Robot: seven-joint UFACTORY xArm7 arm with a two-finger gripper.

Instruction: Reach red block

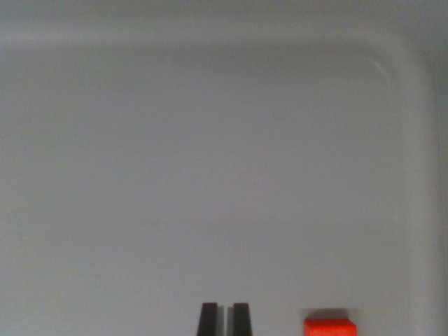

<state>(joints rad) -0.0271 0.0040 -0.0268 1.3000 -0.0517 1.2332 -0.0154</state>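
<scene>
Along the bottom edge of the wrist view, the red block [330,327] sits on the pale grey tray [210,175], off to the wrist view's right of the claw [224,320] and clearly apart from it, with bare tray floor showing between the two. Only the block's top strip is in frame, so its long axis cannot be judged. The claw's two dark fingertips stand upright side by side with just a thin sliver of light between them, so it looks nearly closed, and it holds nothing. The block lies toward the tray's right-hand wall, well short of the rounded far corner seen at upper right. My reading is that the reach turns on a sideways shift toward the wrist view's right; the fingertips and block sit at about the same height in frame.
</scene>
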